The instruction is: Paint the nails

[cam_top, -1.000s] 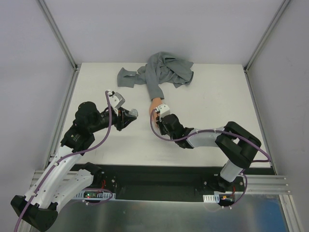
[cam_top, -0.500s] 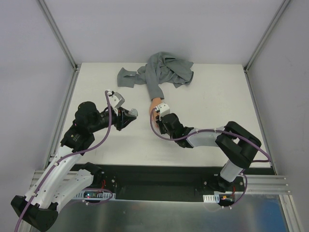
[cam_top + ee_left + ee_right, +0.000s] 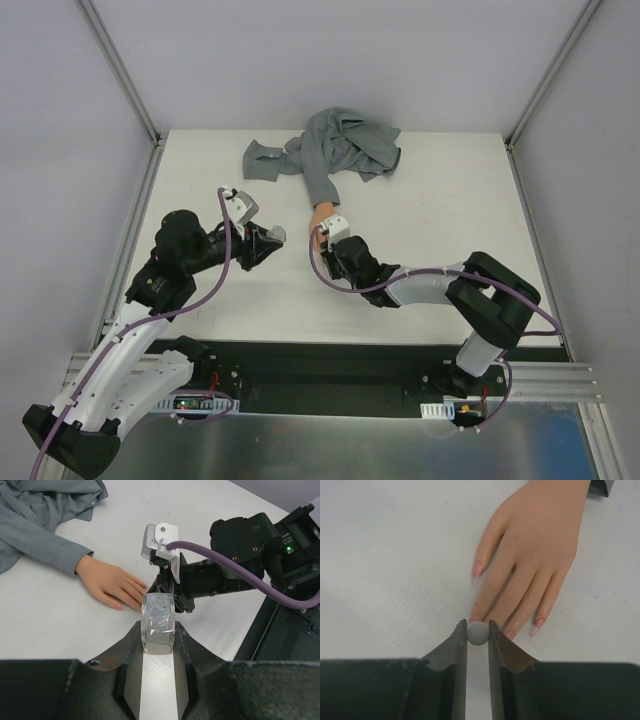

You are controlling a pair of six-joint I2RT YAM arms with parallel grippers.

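Glass bottle (image 3: 158, 614) clenched in my left gripper (image 3: 158, 632); my right gripper (image 3: 478, 630) grips a grey round cap (image 3: 478, 633) at the fingertips of the mannequin hand (image 3: 540, 545), nails (image 3: 476, 572) pinkish.

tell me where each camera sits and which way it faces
Top external: above and behind, looks down on the table; left arm and right arm show, bases at the bottom.
Left wrist: on the left arm, looks past the left gripper, shut on a clear bottle, toward the mannequin hand and the right arm.
Right wrist: on the right arm, looks past the right gripper, shut on a grey cap, at the nails.
Shared: all three show the mannequin hand.
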